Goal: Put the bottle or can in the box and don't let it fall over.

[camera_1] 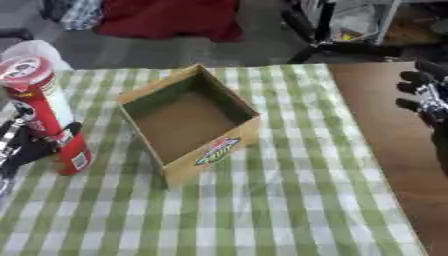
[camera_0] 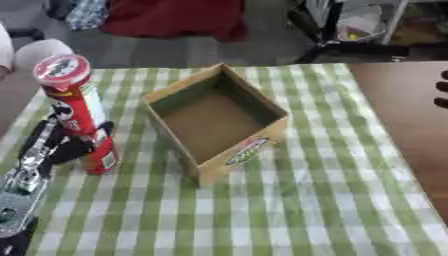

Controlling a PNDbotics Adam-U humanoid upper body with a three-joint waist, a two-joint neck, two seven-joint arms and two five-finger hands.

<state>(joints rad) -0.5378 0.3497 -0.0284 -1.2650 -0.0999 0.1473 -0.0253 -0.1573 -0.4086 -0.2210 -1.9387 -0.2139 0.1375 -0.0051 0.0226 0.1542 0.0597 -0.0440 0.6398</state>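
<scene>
Can [camera_0: 79,112]: tall red tube, upright on cloth [camera_0: 306,200], left of box [camera_0: 214,122]. Left hand [camera_0: 61,145] curled round its lower half. Right hand [camera_1: 429,97] idle at right edge, fingers relaxed. Box empty; lift & placement pending.

Tall can [camera_0: 80,112]: red body, white-and-red lid, small white label low down, dark print mid-body. Box [camera_0: 216,120]: tan cardboard, brown inside, green-red-white logo on front wall. Tablecloth [camera_0: 289,210]: green-and-white check. Counter [camera_1: 389,145] beyond the cloth: brown wood. Left hand [camera_0: 61,145]: black with silver parts. Right hand [camera_1: 426,97]: black, silver bits. Red fabric [camera_0: 175,17] on grey floor behind.
</scene>
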